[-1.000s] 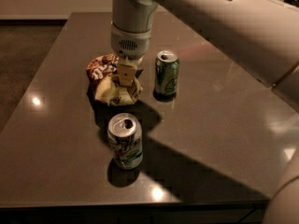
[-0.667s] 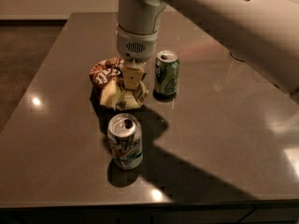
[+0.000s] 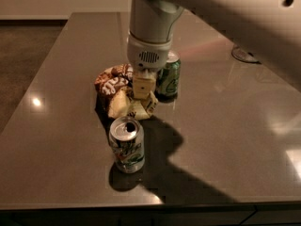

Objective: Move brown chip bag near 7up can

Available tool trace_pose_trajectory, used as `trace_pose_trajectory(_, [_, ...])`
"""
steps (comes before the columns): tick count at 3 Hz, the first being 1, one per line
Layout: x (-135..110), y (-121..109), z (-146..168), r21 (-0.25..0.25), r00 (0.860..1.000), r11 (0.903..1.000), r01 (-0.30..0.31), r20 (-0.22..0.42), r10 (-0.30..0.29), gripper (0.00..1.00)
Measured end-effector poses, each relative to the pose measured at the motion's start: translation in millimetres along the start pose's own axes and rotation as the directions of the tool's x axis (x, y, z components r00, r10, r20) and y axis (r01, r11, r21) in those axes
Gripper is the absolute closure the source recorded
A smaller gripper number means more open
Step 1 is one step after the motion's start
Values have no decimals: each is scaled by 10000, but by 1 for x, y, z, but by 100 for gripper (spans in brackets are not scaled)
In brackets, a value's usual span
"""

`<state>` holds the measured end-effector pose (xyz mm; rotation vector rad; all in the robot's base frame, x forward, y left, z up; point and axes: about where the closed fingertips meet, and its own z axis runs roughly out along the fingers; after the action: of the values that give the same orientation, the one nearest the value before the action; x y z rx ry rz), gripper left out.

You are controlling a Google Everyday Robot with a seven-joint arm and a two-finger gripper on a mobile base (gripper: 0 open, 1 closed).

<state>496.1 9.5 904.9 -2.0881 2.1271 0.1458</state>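
Observation:
The brown chip bag (image 3: 117, 91) is crinkled, brown with white print on its left half and pale cream on its right. It hangs low over the dark table (image 3: 225, 126), just behind the 7up can (image 3: 127, 145). The can is silver-white with green lettering and stands upright near the front edge. My gripper (image 3: 143, 95) comes straight down from above and is shut on the cream side of the bag. Its fingertips are partly buried in the folds. I cannot tell whether the bag touches the table.
A dark green can (image 3: 168, 76) stands upright right behind the gripper, partly hidden by the wrist. A round glass base (image 3: 244, 54) sits at the far right. The table's front edge (image 3: 141, 205) is close to the 7up can. The arm's shadow falls to the right of the can.
The gripper has carried the chip bag a little forward and to the right, closer to the 7up can. The green can stays where it was; the 7up can has shifted slightly forward.

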Motion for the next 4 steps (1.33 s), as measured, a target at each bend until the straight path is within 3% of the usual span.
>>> trace_pose_trajectory(1, [11,5,1,96,9999,9999,-125,43,125,85])
trace_pose_trajectory(4, [7,2,4,211,9999,9997,-91,148,88,15])
